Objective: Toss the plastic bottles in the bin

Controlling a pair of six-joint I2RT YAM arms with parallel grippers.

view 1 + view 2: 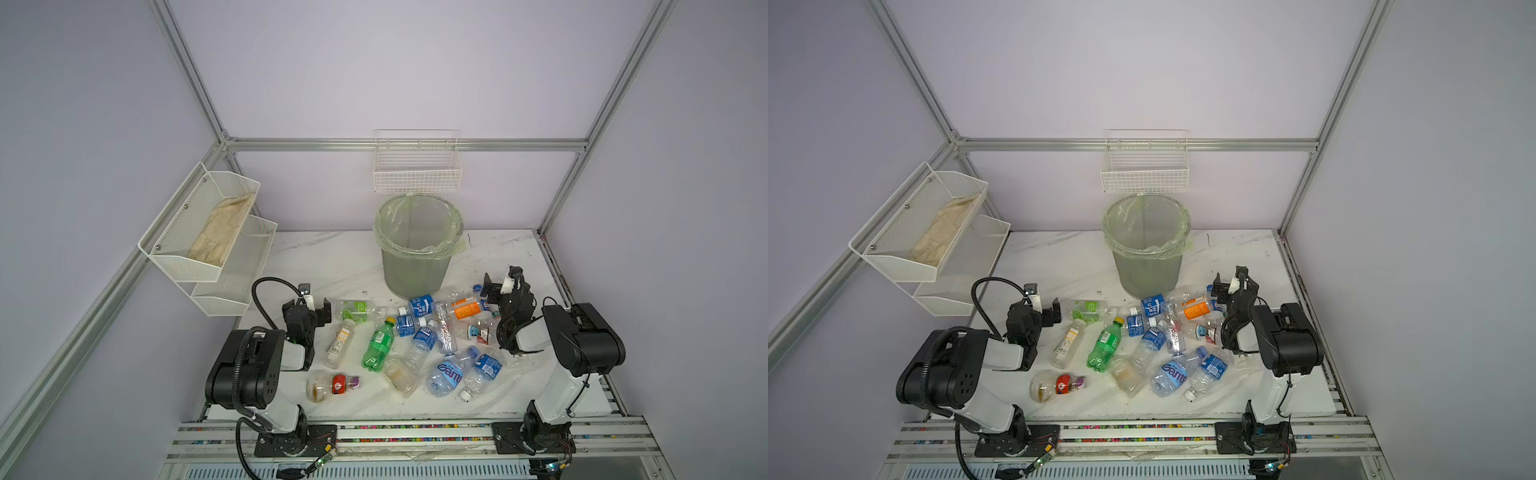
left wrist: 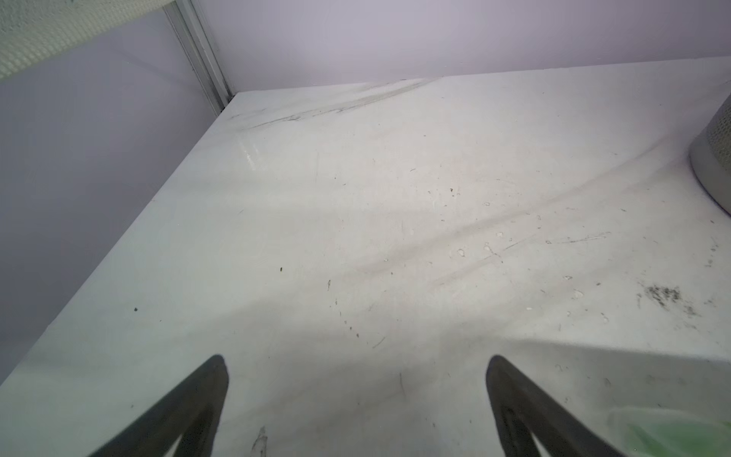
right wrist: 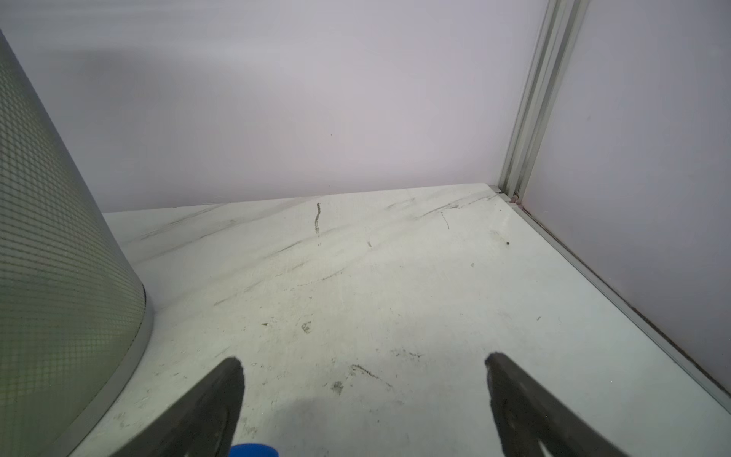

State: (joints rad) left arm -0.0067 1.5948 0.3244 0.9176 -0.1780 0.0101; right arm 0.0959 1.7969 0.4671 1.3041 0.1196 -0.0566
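Several plastic bottles lie in a loose heap on the white table in both top views. Among them are a green soda bottle [image 1: 378,343] [image 1: 1104,345] with a yellow cap, an orange-labelled one [image 1: 467,309] and blue-labelled ones [image 1: 451,374]. The bin [image 1: 417,245] [image 1: 1146,245], grey mesh with a pale green liner, stands upright behind the heap. My left gripper [image 1: 307,307] [image 2: 358,360] is open and empty at the heap's left edge, beside a green-labelled bottle [image 1: 357,309]. My right gripper [image 1: 500,282] [image 3: 362,360] is open and empty at the heap's far right, with a blue cap [image 3: 253,450] just below its jaws.
A white two-tier mesh shelf [image 1: 208,232] holding a cloth hangs on the left wall. A white wire basket [image 1: 417,166] hangs on the back wall above the bin. The bin's base [image 2: 716,158] [image 3: 59,277] shows in both wrist views. Aluminium posts frame the corners.
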